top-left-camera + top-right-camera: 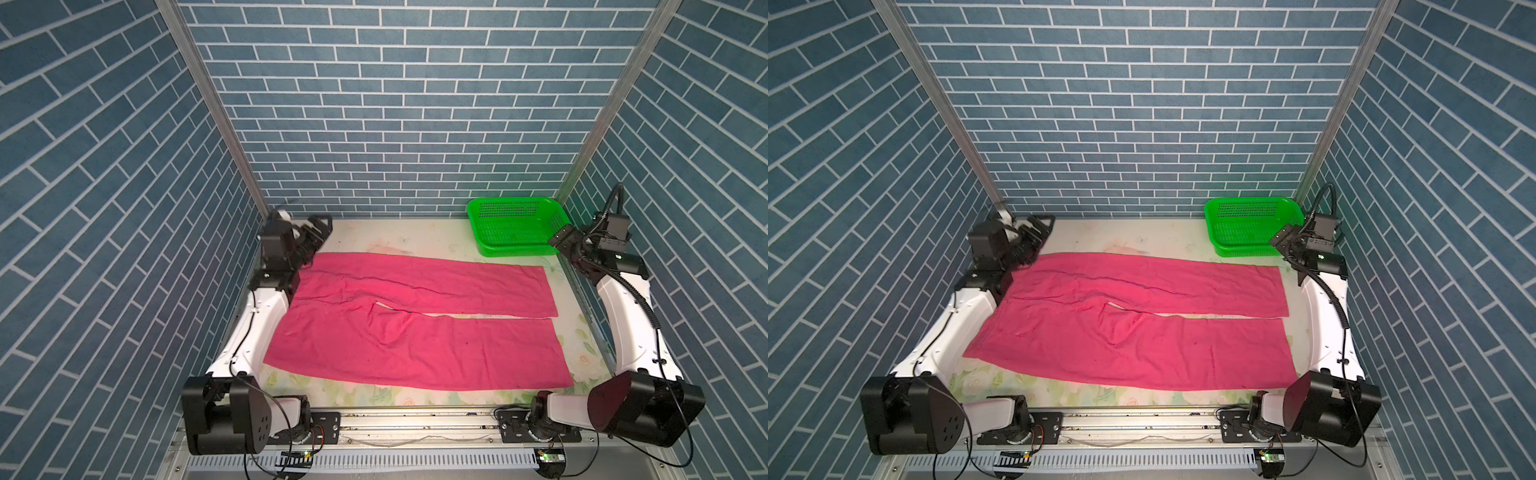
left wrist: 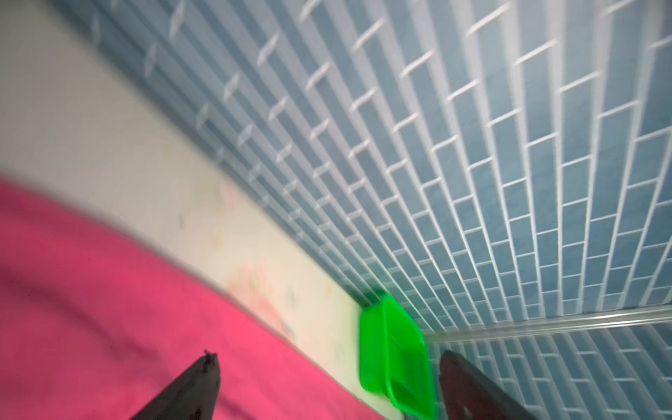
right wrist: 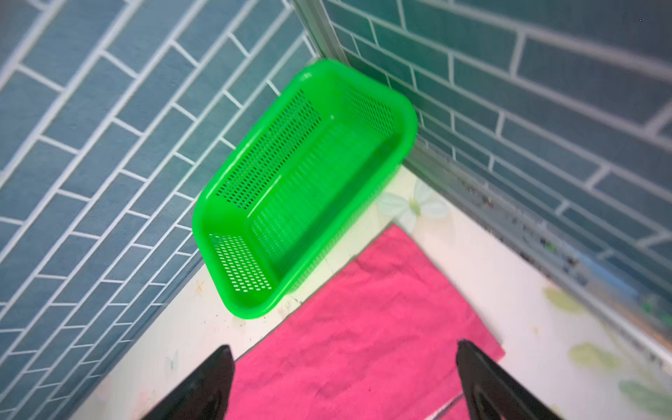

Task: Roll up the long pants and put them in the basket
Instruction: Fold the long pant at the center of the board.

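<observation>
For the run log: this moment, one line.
pants: flat, unrolled | left hand: open, empty | right hand: open, empty | basket: empty

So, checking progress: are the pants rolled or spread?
Spread flat: the long pants lie unrolled, both legs stretched across the table.

Robot lab cell: brick-print panels (image 1: 415,104) on aluminium posts (image 1: 212,104) box the table (image 1: 415,235); left arm (image 1: 262,320), right arm (image 1: 623,320) bolted to rail (image 1: 415,419) at bottom.

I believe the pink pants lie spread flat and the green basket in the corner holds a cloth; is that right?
Not quite: the green basket is empty, as the right wrist view shows. The long pants do lie spread flat.
</observation>
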